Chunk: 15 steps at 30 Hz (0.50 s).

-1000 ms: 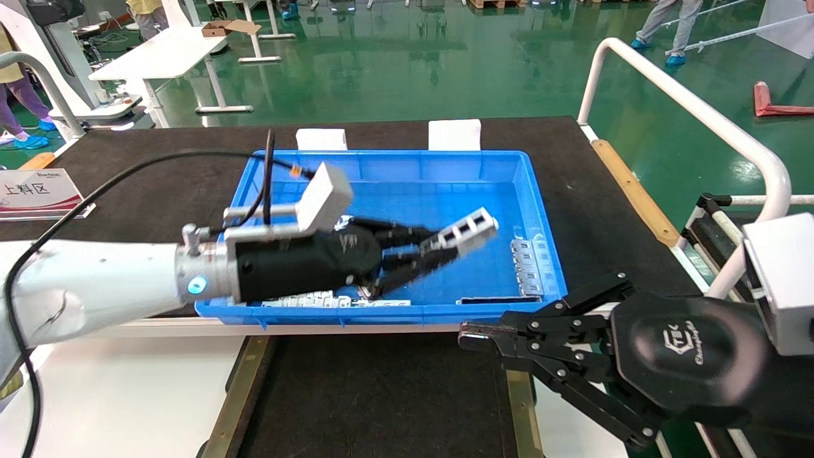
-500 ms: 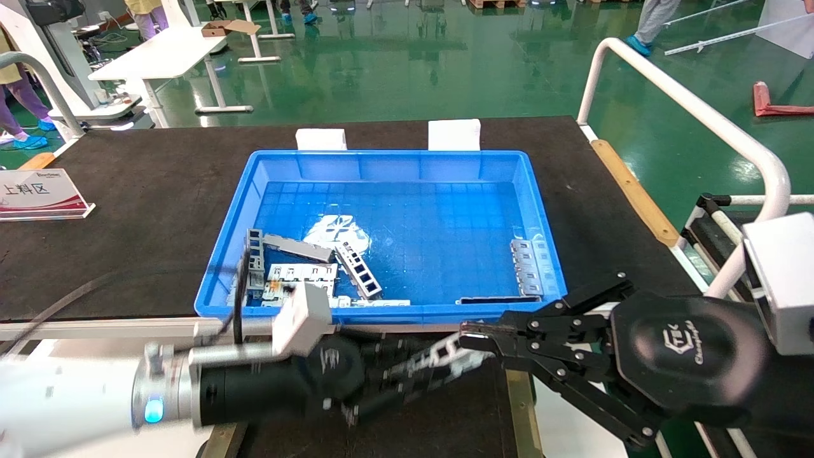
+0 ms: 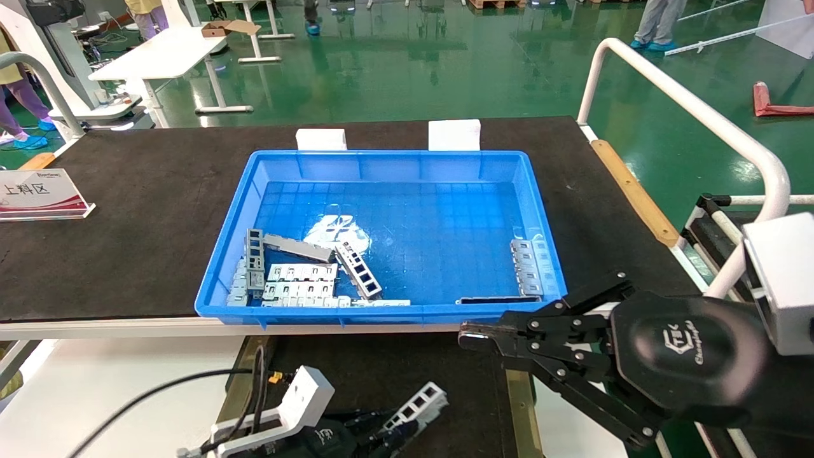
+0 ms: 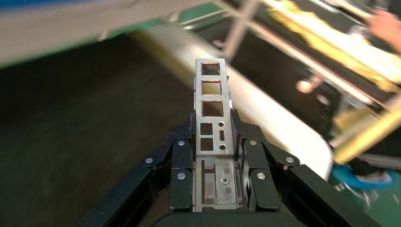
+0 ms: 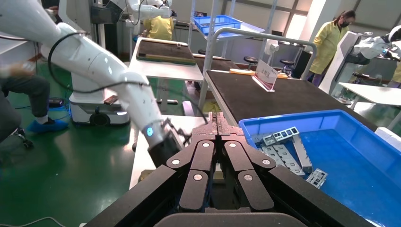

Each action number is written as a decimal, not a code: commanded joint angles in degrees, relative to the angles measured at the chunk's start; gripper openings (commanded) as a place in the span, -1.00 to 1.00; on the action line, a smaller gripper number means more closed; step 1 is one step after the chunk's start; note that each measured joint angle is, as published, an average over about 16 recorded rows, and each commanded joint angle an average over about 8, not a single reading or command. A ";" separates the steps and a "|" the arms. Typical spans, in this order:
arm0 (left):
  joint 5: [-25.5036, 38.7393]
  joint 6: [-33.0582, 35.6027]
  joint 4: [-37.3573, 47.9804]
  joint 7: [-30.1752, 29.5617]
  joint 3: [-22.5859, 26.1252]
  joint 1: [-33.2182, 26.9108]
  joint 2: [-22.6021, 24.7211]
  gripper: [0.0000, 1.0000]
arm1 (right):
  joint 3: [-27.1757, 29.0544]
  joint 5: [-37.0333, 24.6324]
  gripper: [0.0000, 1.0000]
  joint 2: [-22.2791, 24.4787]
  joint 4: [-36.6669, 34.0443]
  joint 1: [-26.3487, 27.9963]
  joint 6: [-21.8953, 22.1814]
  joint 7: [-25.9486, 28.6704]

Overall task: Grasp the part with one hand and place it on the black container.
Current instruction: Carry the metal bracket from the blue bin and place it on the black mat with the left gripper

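My left gripper (image 3: pixel 397 426) is at the bottom of the head view, low over the black container (image 3: pixel 394 362), a matte-black tray with olive-brass rails (image 3: pixel 238 394). It is shut on the part (image 3: pixel 420 402), a slim silver channel with a row of rectangular windows that sticks out past the fingertips. In the left wrist view the part (image 4: pixel 211 90) sits clamped between both fingers of the left gripper (image 4: pixel 213 125), above the dark tray surface (image 4: pixel 71 142). Whether the part touches the tray I cannot tell. My right gripper (image 3: pixel 467 337) hangs shut and empty at the right, also seen shut in its own view (image 5: pixel 217 120).
The blue bin (image 3: pixel 381 156) stands on the black table mat beyond the tray, with several loose metal pieces at its near left (image 3: pixel 299 273) and near right (image 3: pixel 528 267). A white rail (image 3: pixel 699 108) borders the right side. A sign (image 3: pixel 38 194) stands far left.
The left arm carried the part out of the blue bin, over its near wall and down over the black container. The right arm has not moved.
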 commanded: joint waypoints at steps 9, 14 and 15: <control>-0.33 -18.62 5.76 -3.65 0.50 4.31 8.90 -1.00 | -0.01 0.01 -1.00 0.01 0.00 0.00 0.01 -0.01; -1.77 -25.92 8.95 -5.76 0.15 4.52 14.15 -1.00 | -0.02 0.01 -1.00 0.01 0.00 0.00 0.01 -0.01; -2.04 -27.03 9.44 -6.11 0.12 4.51 15.07 -1.00 | -0.02 0.01 -1.00 0.01 0.00 0.01 0.01 -0.01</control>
